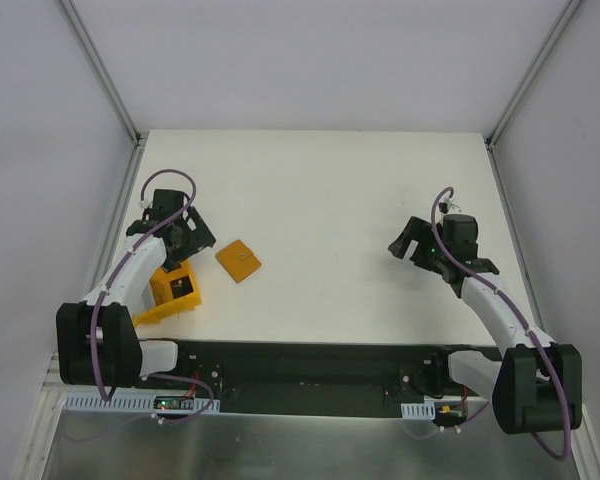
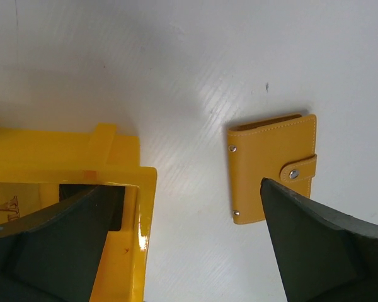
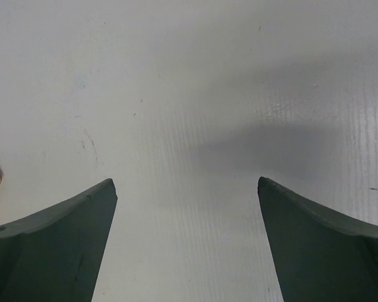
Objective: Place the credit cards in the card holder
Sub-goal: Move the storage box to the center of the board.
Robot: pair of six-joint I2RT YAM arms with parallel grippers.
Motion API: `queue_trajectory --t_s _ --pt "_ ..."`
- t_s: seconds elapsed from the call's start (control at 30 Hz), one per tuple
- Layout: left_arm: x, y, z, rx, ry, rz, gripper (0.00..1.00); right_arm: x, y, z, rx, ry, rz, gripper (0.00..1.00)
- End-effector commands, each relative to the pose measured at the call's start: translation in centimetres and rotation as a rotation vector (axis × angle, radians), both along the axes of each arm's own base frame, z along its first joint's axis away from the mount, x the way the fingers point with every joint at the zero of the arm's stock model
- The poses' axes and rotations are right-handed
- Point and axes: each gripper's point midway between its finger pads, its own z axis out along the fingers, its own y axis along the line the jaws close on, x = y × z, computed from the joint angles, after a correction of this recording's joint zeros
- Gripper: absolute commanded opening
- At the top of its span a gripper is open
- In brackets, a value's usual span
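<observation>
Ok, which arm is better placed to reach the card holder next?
Left. The left tool, open, hangs by the yellow bin, right beside the closed card holder; the right tool, open, sits far across the table.

top camera looks down from behind me on the whole table (image 1: pixel 360 200). my left wrist camera sits close over the wallet (image 2: pixel 271 167), shared with top; my right wrist's, close on tabletop.

- Closed card holder (image 2: pixel 271 167), tab snapped, flat on white table (image 2: pixel 176 63).
- Yellow bin (image 2: pixel 143 207) left of it, apart.
- The left gripper (image 2: pixel 186 189) spread wide; one finger over bin.
</observation>
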Motion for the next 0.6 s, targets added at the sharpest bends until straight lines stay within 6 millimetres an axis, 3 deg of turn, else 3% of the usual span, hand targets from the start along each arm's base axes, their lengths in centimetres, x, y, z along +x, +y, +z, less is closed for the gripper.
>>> queue_trajectory --t_s 0.0,0.37,0.47,0.57 --pt "3.4 0.1 2.0 -0.012 -0.087 -0.019 0.93 1.5 -0.6 1.4 -0.033 -0.044 -0.01 0.96" --pt "6.1 -0.7 1.5 -0.044 -0.065 -0.059 0.77 2.1 -1.2 0.7 -0.077 0.002 -0.013 0.96" --pt "6.2 -0.3 1.4 -0.024 -0.064 -0.053 0.68 2.2 -1.2 0.6 -0.08 0.007 -0.011 0.96" --pt "6.5 0.3 1.5 0.012 -0.066 -0.062 0.53 2.3 -1.2 0.5 -0.084 0.015 -0.01 0.96"
